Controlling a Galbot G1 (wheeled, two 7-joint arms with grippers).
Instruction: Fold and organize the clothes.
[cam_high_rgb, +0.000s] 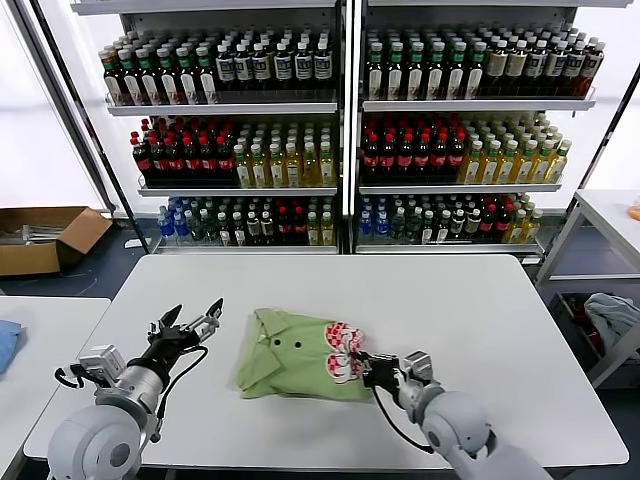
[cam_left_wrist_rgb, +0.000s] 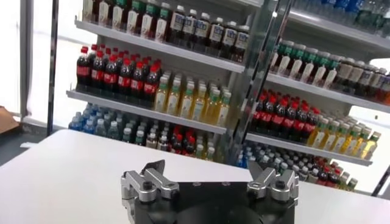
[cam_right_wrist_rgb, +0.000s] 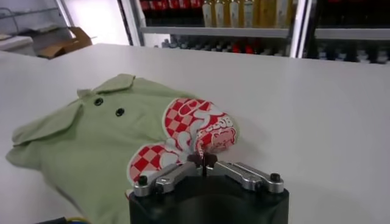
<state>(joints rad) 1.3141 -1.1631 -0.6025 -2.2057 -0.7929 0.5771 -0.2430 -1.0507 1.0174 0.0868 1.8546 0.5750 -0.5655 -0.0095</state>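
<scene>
A light green shirt (cam_high_rgb: 290, 365) lies folded in the middle of the white table (cam_high_rgb: 330, 290), collar and two small buttons up, red-and-white print at its right edge. My right gripper (cam_high_rgb: 364, 368) is shut on a pinch of the printed fabric (cam_right_wrist_rgb: 201, 143) at that edge; in the right wrist view the jaws meet on a raised fold of it. My left gripper (cam_high_rgb: 195, 318) hovers open just left of the shirt, clear of the cloth, fingertips (cam_left_wrist_rgb: 153, 167) wide apart with nothing between them.
Shelves of bottles (cam_high_rgb: 340, 140) stand behind the table. A cardboard box (cam_high_rgb: 45, 238) sits on the floor at the far left. A second table (cam_high_rgb: 40, 330) with a blue cloth (cam_high_rgb: 5, 345) adjoins on the left; a cart (cam_high_rgb: 610, 300) with fabric stands on the right.
</scene>
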